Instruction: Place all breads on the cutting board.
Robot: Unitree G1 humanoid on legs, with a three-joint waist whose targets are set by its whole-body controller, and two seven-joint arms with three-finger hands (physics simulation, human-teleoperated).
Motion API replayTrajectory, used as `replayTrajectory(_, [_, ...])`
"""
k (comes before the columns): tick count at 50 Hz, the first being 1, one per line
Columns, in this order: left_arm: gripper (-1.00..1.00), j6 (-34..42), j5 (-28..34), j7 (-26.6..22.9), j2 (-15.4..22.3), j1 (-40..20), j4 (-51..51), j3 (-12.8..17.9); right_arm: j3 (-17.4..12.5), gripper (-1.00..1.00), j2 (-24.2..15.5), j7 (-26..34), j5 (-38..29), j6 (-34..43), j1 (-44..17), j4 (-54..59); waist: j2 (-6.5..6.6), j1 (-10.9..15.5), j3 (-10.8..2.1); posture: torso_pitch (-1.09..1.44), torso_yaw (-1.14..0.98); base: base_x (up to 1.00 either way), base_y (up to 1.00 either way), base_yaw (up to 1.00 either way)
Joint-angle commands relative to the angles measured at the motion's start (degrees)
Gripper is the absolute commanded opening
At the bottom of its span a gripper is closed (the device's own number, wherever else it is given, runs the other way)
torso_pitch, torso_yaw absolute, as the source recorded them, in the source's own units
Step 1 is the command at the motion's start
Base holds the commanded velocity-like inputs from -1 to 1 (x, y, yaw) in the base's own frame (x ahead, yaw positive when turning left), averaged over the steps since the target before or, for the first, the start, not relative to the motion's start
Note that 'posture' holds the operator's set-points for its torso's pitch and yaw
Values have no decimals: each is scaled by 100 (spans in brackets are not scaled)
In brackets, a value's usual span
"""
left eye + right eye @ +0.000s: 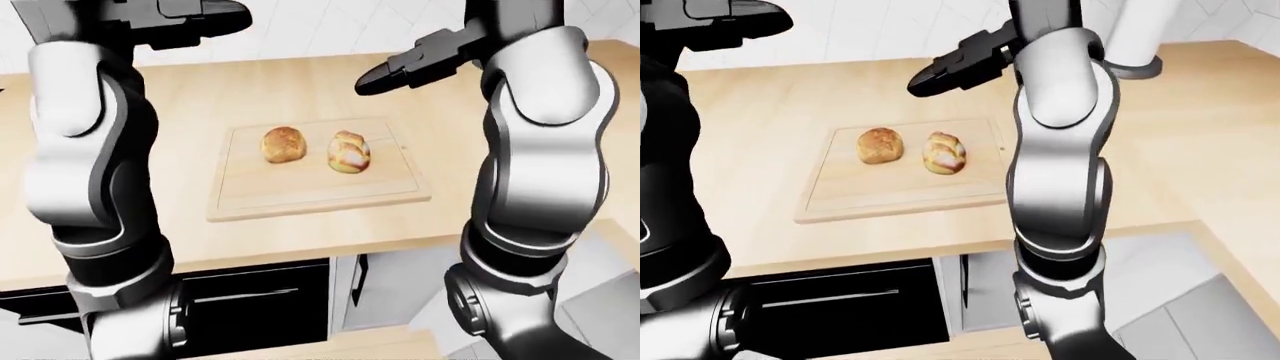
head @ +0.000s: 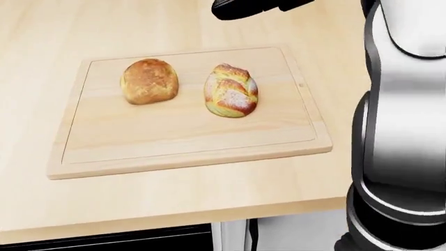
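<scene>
Both breads sitting on the board (image 2: 77,157): round roll (image 2: 149,81) at 9 o'clock, split loaf (image 2: 230,90) at 3, close but apart. Right hand (image 1: 405,69) hanging open and empty at 12. Left hand (image 1: 190,19) raised and empty. Lifting away slowly, bumping nothing.

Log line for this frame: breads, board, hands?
breads: round loaf and braided loaf both on cutting board | left hand: raised, empty | right hand: raised, empty | task: looks complete
</scene>
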Motion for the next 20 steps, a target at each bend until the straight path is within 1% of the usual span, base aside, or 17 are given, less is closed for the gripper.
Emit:
replayTrajectory(1, [100,-389,-16,144,54,-84,-276,88,-53,100,11,-5,-208,-436,-93,-257,18,-5,-172,0,0,0,0,0])
replayTrajectory(3, [100,-444,-9,141,79,23,-511,23,-43,100,18,8,-362,-663,-50,-312,26,-8,-162,0,0,0,0,0])
replayTrajectory(6, [100,-440,-75,242,80,63,-779,94,34,100,125,120,-605,-797,117,-547,35,-16,-163,0,0,0,0,0])
replayTrajectory(8, [100,-426,-114,302,117,86,-907,117,-5,100,163,178,-692,-925,106,-574,36,-19,-153,0,0,0,0,0])
replayTrajectory(14, [100,-630,-111,413,163,191,-1079,126,-93,100,237,213,-753,-1153,88,-658,54,-30,-146,0,0,0,0,0])
replayTrajectory(20, [100,-695,-78,469,193,274,-1261,129,-82,100,274,251,-811,-1273,155,-710,54,-33,-143,0,0,0,0,0])
